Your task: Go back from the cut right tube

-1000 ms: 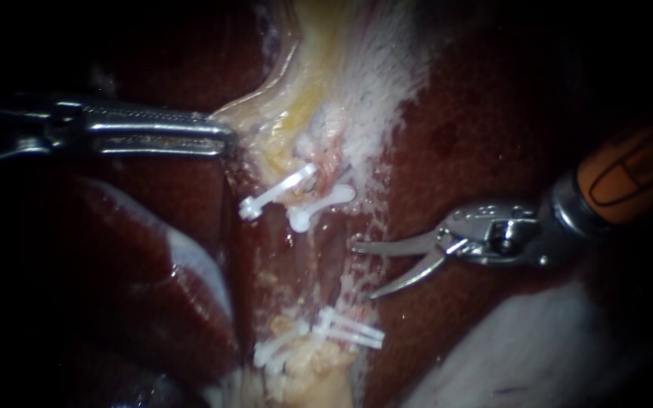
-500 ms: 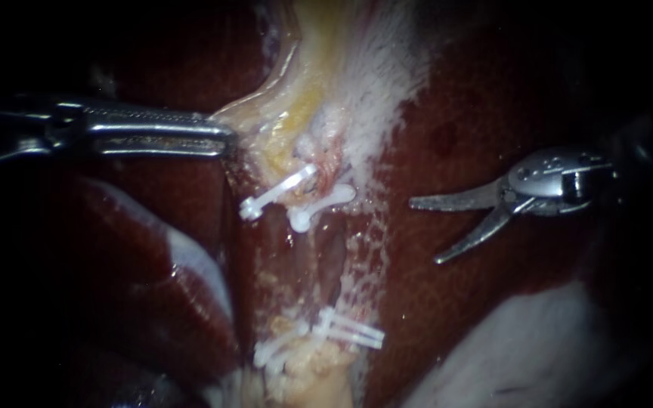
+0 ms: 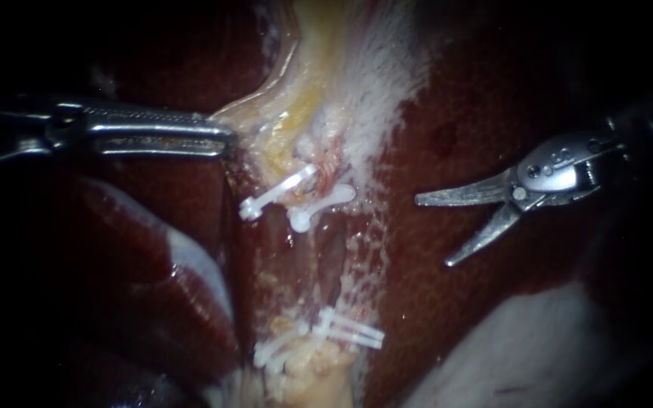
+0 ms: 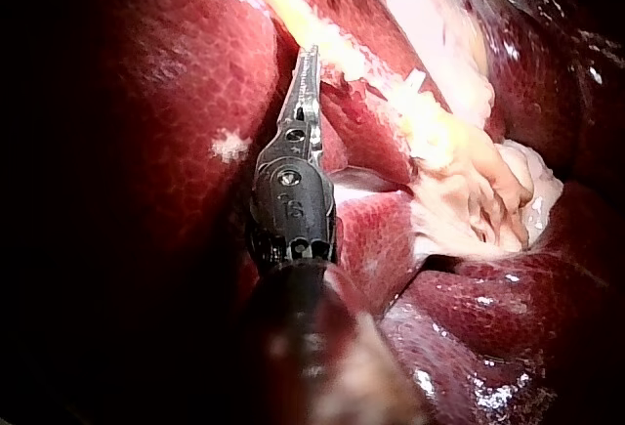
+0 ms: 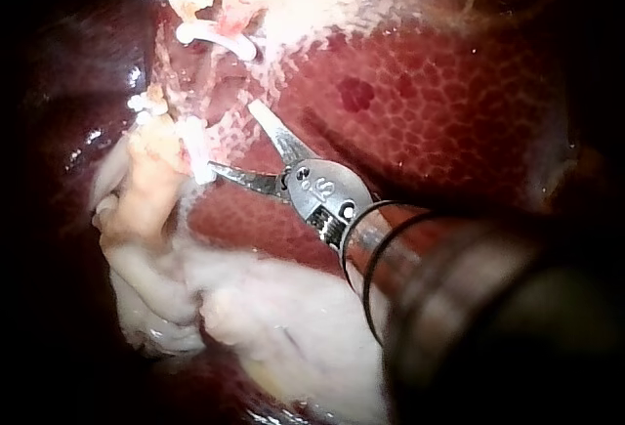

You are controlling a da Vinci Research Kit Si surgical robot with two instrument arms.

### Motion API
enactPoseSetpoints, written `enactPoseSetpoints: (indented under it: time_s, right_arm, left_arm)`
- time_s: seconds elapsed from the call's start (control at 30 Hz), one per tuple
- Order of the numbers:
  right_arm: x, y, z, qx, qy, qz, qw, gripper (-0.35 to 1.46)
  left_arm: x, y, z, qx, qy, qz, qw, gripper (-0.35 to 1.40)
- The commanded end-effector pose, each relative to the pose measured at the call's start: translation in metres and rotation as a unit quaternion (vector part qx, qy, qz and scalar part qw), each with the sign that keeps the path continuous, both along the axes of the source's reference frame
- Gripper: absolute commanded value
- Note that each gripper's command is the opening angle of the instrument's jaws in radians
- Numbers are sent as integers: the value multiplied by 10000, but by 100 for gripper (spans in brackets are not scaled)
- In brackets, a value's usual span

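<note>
The right instrument [image 3: 432, 233] has its pincer open (bare blades); dipping could nick the liver [image 3: 447, 113]. The left instrument's [image 3: 228, 141] pincer clamps pale tissue [image 3: 281, 113].

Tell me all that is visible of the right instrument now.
The right instrument comes in from the right. It looks like shiny grey metal: a rounded hinge head, then its pincer, two thin, slightly curved blades. These stand apart and hold nothing. They point towards the white clips but are well clear of them, above the dark red liver; contact with it cannot be judged.
</note>
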State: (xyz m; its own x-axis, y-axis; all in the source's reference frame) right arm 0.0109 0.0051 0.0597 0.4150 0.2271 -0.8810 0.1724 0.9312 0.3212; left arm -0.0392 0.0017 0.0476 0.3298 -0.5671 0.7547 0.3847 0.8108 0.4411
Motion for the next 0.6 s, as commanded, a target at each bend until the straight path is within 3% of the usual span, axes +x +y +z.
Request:
enactPoseSetpoints:
  time_s: [0.03,0.37,0.6]
  right_arm:
    - [0,0,0,2,-6,5,10000,143]
    - [-1,-2,1,-29,4,-11,10000,143]
    - [-1,-3,1,-32,5,-14,10000,143]
  left_arm:
    - [0,0,0,-2,0,1,10000,-35]
    - [-7,-6,20,-22,-35,56,10000,-35]
    - [-25,-22,41,74,-50,181,9998,-35]
